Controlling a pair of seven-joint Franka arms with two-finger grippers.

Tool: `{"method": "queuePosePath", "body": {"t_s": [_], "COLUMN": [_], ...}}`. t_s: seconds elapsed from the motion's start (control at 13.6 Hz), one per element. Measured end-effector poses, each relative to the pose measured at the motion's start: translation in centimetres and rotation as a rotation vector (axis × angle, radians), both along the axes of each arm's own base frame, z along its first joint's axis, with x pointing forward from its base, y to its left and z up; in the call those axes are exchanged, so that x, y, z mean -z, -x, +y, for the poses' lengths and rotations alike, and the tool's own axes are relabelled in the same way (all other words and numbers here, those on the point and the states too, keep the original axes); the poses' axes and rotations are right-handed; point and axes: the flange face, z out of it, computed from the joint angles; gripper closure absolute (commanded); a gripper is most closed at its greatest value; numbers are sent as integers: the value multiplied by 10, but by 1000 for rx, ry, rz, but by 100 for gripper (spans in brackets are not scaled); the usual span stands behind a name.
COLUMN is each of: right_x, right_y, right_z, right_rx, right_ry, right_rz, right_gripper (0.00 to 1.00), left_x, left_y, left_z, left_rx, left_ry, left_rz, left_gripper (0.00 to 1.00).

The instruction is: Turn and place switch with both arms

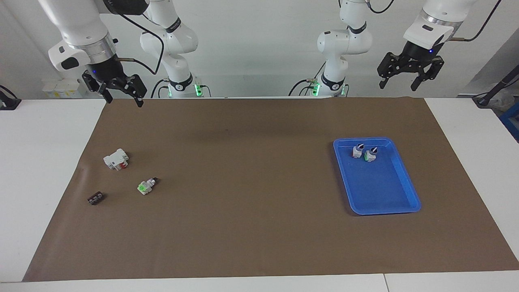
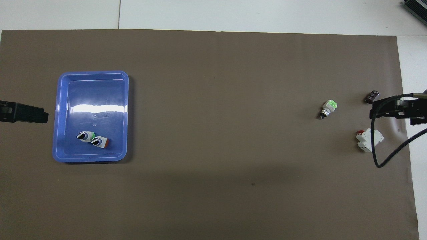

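A: Where's our switch?
B: Lying on its side on the brown mat, well apart from the blue tray, toward the right arm's end. Green block points away from the robots, knob toward them.

A: Progress?
B: We judge it not started for this one: nobody's touching it. The tray already holds two knob switches, standing side by side at the end of the tray nearer the robots. So pick, turn, handover and place are all left.

A: Grippers?
B: Right gripper hangs high over the mat's edge by its base, fingers spread, holding nothing. Left gripper is up past the tray's end of the mat, spread too, empty. Both waiting.

A: Room to move?
B: Plenty. The white block with a red part sits near the switch, nearer the robots; a small dark part lies farther from the tray than the switch. Between switch and tray we see bare mat. Most of the tray floor is open.
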Motion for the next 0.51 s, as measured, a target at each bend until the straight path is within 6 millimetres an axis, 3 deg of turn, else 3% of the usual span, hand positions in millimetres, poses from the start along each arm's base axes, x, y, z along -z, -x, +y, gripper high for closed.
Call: {"method": "queuePosePath", "body": {"t_s": [0.51], "right_x": [-8], "right_y": [6], "right_z": [1], "right_rx": [-3], "right_ry": [-1], "right_rz": [-6], "right_gripper": [0], "left_x": [-2], "left_y": [-1], "left_z": [1], "left_rx": [16], "left_ry": [0], "left_rz": [-6], "left_gripper": [0]}}
